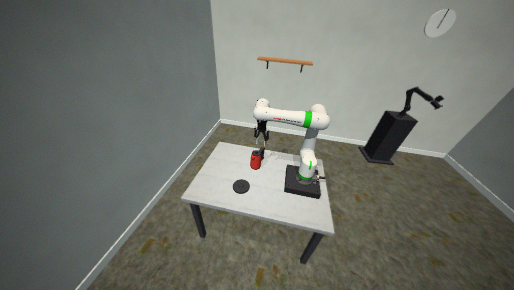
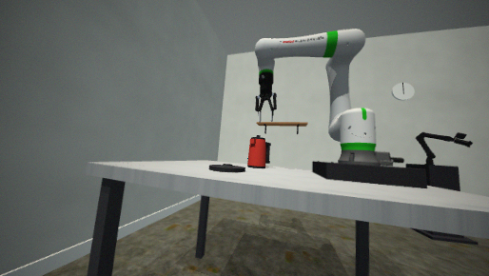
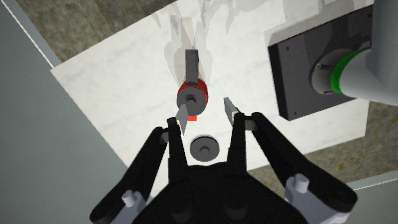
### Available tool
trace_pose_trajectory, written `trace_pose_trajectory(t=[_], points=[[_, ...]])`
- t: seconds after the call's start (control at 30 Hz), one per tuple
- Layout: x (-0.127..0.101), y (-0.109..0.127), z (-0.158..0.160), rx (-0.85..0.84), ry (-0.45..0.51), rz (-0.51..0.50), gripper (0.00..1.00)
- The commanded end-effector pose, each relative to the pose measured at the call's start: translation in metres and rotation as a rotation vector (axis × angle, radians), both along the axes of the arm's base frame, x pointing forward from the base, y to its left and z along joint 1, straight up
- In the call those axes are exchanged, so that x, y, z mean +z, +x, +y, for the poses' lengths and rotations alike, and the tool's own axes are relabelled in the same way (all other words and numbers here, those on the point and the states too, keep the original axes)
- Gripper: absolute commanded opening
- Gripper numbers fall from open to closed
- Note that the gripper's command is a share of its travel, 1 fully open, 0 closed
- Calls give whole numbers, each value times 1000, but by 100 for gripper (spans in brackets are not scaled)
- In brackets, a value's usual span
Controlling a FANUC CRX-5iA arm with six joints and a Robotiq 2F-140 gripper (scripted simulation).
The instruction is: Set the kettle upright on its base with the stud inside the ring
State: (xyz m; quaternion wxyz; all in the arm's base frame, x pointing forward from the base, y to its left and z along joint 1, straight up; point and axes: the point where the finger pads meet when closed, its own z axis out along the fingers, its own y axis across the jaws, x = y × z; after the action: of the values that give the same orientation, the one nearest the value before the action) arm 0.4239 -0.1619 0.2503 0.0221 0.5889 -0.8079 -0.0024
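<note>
barely begun: kettle [image 2: 257, 151] standing on table [image 2: 157, 172], apart from base [image 2: 226, 167] at its 9 o'clock. gripper [image 2: 265, 115] half-open, empty, above kettle; grasp, placement remaining.

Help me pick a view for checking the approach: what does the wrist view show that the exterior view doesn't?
Only the wrist view: the kettle's grey lid from above and the stud on the base. Only the exterior view: the open, empty gripper hanging above the upright kettle, plus a wall shelf. Both: kettle and base apart on the table.
</note>
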Motion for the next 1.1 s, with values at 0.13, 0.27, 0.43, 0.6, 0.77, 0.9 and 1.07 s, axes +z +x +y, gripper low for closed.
trace_pose_trajectory(t=[0.13,0.27,0.43,0.6,0.77,0.9,1.07], points=[[-1,6,-32,-118,12,-26,47],[-2,6,-37,-139,13,-30,47],[-2,7,-47,-174,16,-38,47],[-2,7,-52,-190,17,-41,47],[-2,7,-53,-193,18,-42,47],[-2,7,-53,-193,18,-42,47],[-2,7,-53,-193,18,-42,47]])
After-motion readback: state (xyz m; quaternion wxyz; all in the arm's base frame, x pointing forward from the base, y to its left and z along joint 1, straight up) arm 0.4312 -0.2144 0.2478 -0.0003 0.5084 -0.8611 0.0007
